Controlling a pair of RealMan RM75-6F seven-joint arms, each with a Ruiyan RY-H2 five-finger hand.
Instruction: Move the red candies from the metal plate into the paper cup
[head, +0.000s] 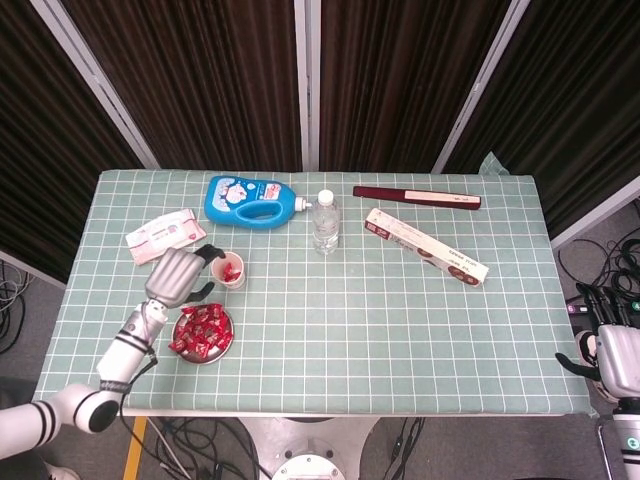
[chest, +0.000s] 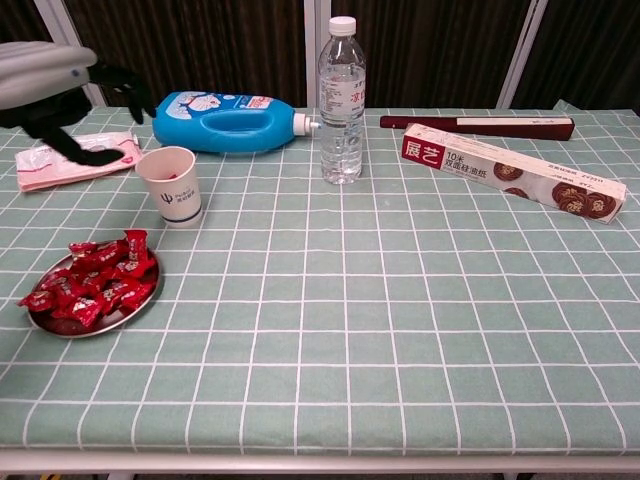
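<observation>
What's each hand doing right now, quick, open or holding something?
Left hand: open, holding nothing, beside the paper cup.
Right hand: cannot be told.

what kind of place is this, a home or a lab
Most likely a robot lab or test bay: dark curtain panels in metal frames ring the green checked tablecloth table, with loose cables on the bare floor.

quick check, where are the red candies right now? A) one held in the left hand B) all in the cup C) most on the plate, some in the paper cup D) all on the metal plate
C: the metal plate carries a pile of red candies, and the head view shows red inside the paper cup; the left hand is open and empty beside it.
</observation>
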